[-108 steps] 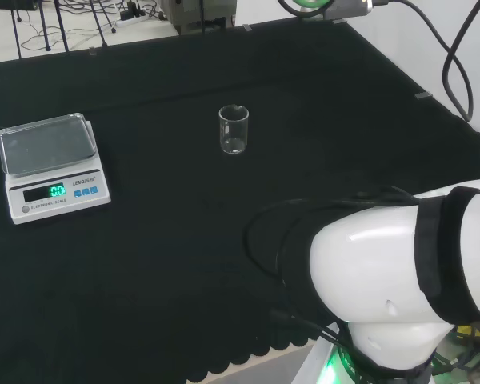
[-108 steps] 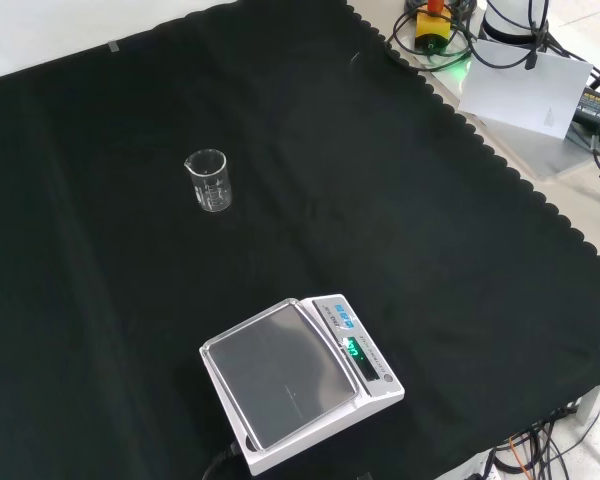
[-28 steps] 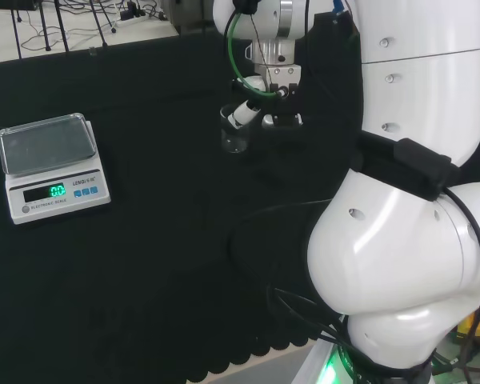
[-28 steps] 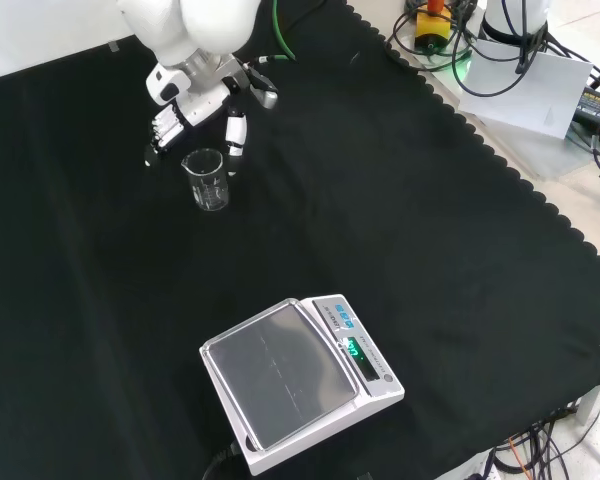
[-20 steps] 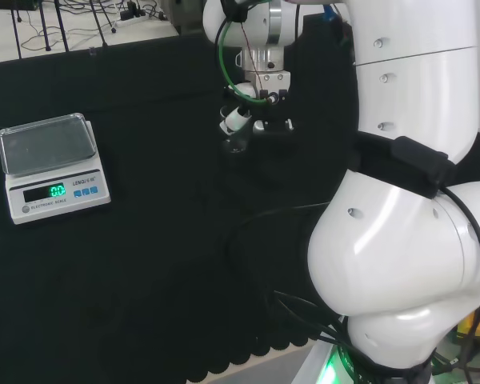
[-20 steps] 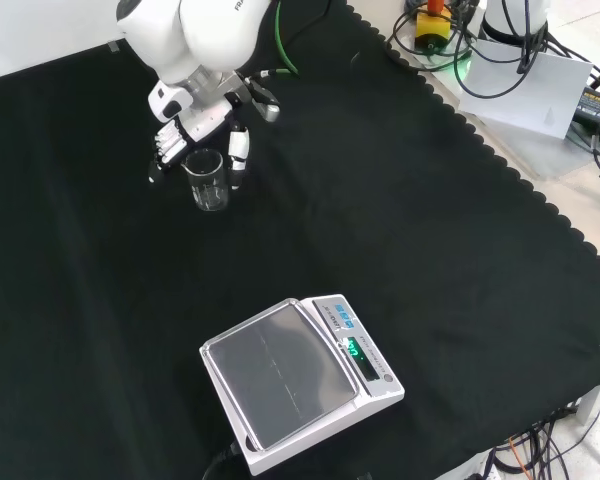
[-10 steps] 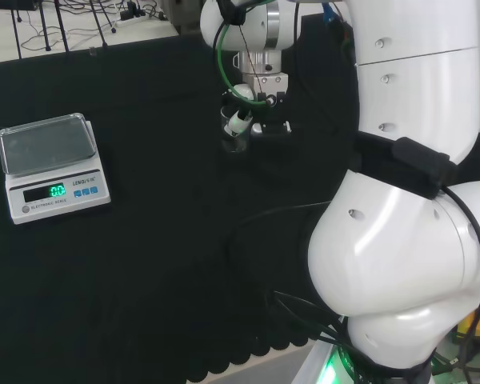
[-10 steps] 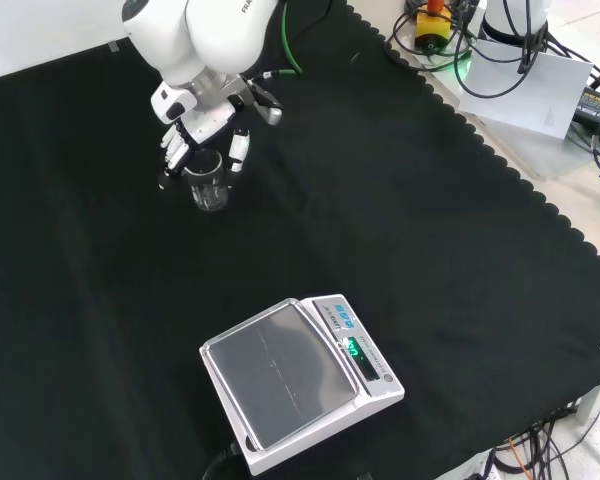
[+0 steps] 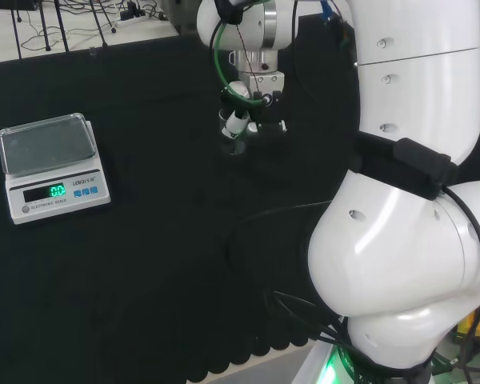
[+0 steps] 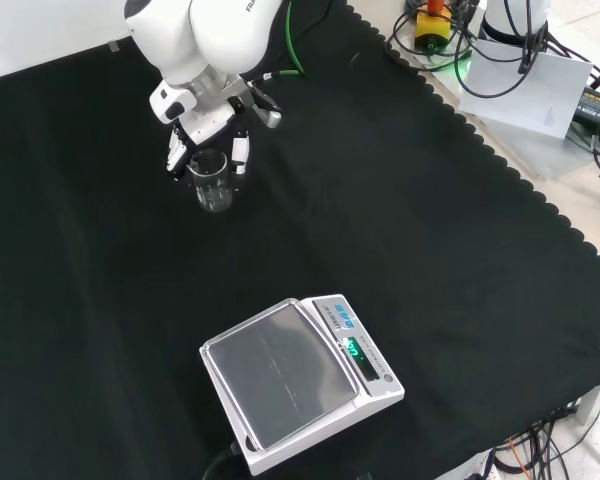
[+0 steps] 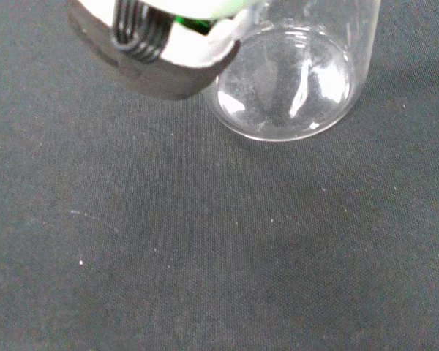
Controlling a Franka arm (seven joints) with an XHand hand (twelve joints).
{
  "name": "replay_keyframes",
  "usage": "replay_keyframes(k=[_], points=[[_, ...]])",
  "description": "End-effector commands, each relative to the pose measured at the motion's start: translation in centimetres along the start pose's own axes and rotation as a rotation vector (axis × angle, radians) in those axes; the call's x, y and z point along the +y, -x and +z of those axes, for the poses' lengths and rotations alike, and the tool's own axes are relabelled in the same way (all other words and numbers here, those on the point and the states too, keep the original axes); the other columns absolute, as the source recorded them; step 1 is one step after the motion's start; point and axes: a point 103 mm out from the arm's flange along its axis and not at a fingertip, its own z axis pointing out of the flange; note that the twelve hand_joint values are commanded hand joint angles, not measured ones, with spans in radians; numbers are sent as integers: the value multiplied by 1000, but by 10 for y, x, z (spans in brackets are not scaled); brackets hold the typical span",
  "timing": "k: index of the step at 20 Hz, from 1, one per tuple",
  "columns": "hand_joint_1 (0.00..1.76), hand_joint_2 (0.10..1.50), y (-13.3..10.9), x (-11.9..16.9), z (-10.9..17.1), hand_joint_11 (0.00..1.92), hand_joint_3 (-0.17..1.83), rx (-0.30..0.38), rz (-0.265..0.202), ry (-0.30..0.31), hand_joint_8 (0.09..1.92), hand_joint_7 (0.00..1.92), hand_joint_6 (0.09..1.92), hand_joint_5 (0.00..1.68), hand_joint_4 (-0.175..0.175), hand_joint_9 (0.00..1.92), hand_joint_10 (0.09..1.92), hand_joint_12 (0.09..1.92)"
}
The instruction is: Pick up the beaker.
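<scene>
The clear glass beaker (image 10: 213,190) stands upright on the black cloth, left of centre in the front view. The hand (image 10: 202,120) has come down over its top. Curled fingers (image 10: 176,156) sit on one side of the rim and the thumb (image 10: 240,153) on the other, closed against the glass. In the head view the hand (image 9: 240,120) covers most of the beaker (image 9: 236,147), whose base still shows below it. The wrist view looks down past a fingertip (image 11: 161,62) that lies against the beaker (image 11: 293,80), whose round bottom rests on the cloth.
A white digital scale (image 10: 295,385) with a lit display stands near the front of the cloth, and appears at the left in the head view as scale (image 9: 48,160). The arm's big white links (image 9: 408,264) fill the head view's right. Cables and gear lie beyond the cloth's scalloped edge (image 10: 500,160).
The hand has come in from above, lowered over the beaker and drawn its fingers and thumb in against the glass. The beaker has stayed in place on the cloth.
</scene>
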Motion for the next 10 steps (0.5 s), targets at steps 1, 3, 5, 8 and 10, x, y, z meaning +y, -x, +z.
replay_keyframes(k=[1,3,5,8,10], points=[[1091,746,0,0,4,768,792,-1,2,1,1241,548,1449,407,-20,793,1080,1262],[1104,749,-1,0,0,773,800,-1,2,0,1270,548,1465,408,-22,787,1114,1261],[1110,750,-3,-1,-8,776,807,-4,-2,9,1290,546,1475,410,-24,783,1139,1261],[1117,753,-4,-4,-27,780,815,-11,-5,39,1313,549,1484,425,-27,781,1163,1261],[1123,756,-5,-7,-42,784,821,-21,15,48,1328,553,1488,438,-29,780,1179,1260]])
